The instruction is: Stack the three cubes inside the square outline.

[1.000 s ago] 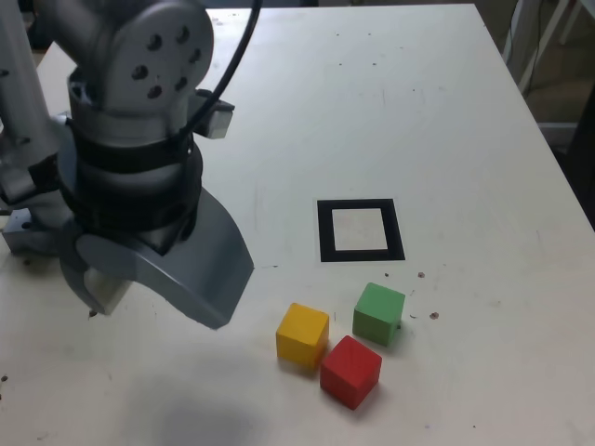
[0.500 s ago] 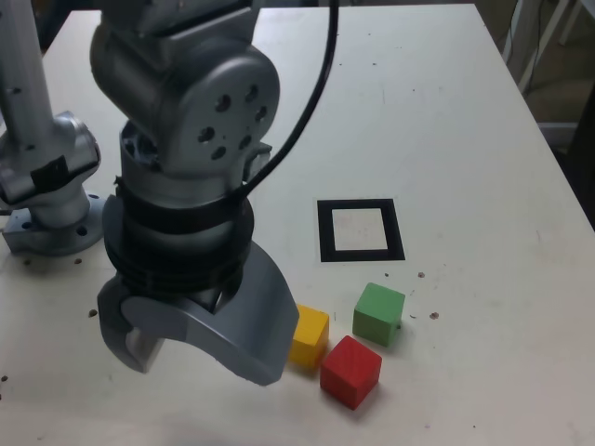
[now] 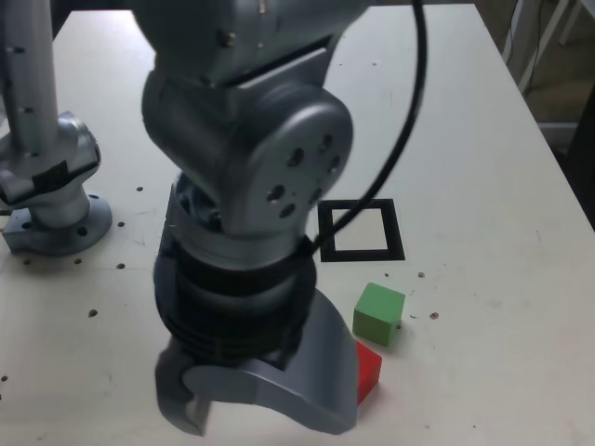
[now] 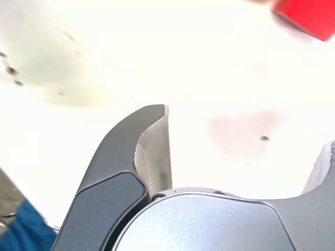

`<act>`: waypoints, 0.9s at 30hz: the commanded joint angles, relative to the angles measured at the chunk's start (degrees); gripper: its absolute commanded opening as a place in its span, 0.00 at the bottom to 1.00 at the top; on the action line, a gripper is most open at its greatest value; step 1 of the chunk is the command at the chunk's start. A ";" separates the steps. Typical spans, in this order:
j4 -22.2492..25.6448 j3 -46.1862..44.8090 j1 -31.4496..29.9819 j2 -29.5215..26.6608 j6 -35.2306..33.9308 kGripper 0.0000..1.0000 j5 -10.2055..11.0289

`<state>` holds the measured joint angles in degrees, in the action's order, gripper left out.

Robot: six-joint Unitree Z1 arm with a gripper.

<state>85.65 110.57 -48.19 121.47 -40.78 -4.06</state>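
Grey robot gripper has swung across from exterior view's left toward the cubes, now low over white table, jaws spread wide, nothing between them. Arm now hides small matte yellow cube; small matte red cube only a sliver past the jaw, also at wrist view's edge. Small matte green cube clear, just below thick black tape square outline, which stands empty. Judgement: approach to first pick; no stacking done yet.
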 commanded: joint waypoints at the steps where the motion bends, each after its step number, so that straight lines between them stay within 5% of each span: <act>1: 0.99 2.42 0.41 1.70 -0.35 0.99 0.28; 12: 5.24 10.06 3.29 7.68 -3.09 0.99 0.07; 27: 5.17 11.23 9.73 11.11 -3.16 0.97 -3.88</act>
<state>90.39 122.22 -38.85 132.20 -43.91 -7.82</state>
